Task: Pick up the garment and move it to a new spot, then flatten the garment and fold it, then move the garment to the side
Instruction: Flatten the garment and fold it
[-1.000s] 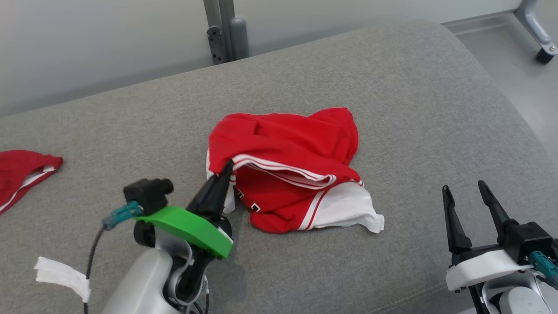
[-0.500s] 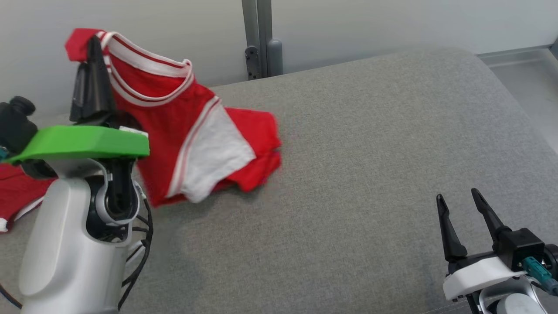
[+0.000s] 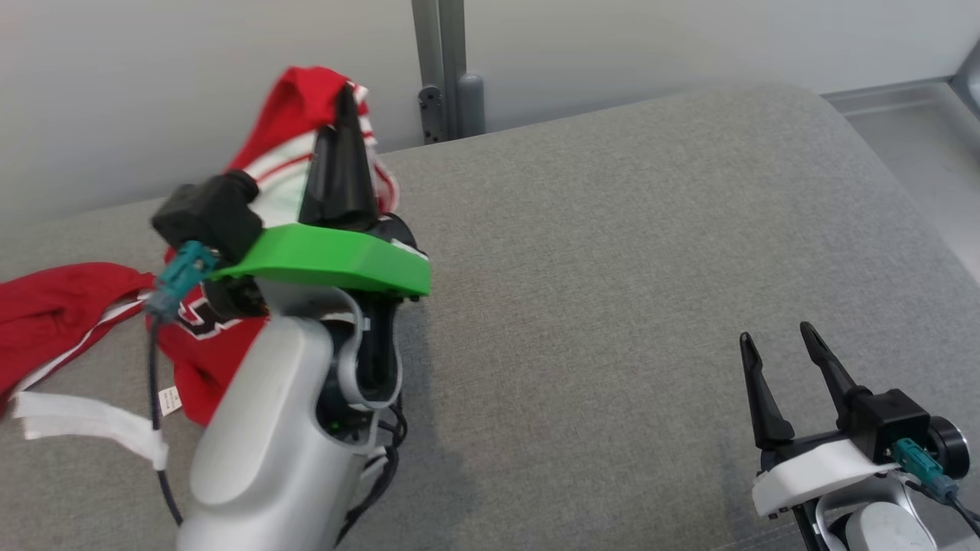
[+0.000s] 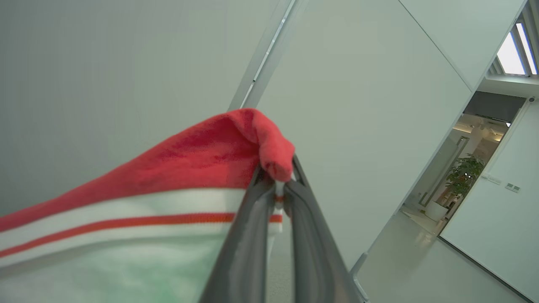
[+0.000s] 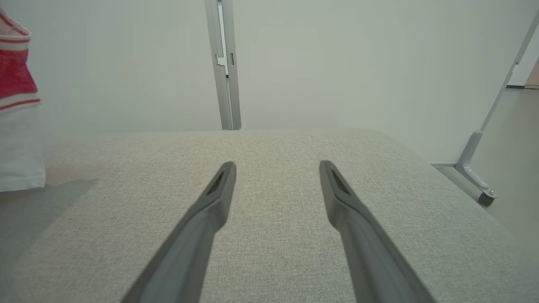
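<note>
Head view: left tool (image 3: 345, 98) pinches the garment (image 3: 289, 107) aloft.

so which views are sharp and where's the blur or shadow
head view sharp, soft shadow on the grey cushion; left wrist view blurs the garment at its near white band; right wrist view crisp, shadow at lower left

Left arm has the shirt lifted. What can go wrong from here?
1. The left end effector pinches the shirt only at its very tips, on a small fold; a quick swing may pull it free.
2. The shirt's lower part hangs right beside the other red garment on the couch; setting it down there may tangle the two.
</note>
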Available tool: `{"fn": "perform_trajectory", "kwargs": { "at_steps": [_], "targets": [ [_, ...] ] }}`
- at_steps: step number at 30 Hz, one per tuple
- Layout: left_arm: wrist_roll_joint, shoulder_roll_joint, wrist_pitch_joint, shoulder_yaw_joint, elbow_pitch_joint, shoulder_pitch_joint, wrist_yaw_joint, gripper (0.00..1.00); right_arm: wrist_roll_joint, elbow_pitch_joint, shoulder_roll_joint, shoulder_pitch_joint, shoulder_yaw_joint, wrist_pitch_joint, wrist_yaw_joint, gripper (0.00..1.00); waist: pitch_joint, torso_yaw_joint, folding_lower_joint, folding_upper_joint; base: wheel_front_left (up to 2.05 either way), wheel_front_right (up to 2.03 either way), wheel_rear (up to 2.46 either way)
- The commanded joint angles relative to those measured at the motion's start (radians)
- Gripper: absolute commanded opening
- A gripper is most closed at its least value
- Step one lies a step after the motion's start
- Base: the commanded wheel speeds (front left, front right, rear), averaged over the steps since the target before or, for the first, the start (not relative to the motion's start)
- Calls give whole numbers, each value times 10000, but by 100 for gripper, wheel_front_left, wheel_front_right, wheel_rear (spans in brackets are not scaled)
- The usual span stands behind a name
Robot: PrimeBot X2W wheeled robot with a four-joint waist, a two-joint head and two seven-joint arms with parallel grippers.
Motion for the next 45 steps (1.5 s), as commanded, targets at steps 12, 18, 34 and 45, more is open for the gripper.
{"fn": "perform_trajectory", "kwargs": {
  "at_steps": [12,18,34,45],
  "targets": [
    [-2710,-144,-843,-3970,2707,-1969,-250,0,338,358,460,-769,60,-30,1,100,1525,-2677,0,0,0,0,0],
    [-3742,-154,-960,-5717,3167,-2757,-473,0,471,434,600,-882,46,-30,1,100,1899,-3294,0,0,0,0,0],
    [-4314,-140,-1002,-6777,4714,-4519,-688,0,836,546,636,-1306,412,-30,1,100,2179,-3439,0,0,0,0,0],
    [-3637,-144,-991,-6262,6314,-4280,-1794,100,936,614,635,-937,8,-30,1,100,2208,-3052,0,0,0,0,0]
  ]
}}
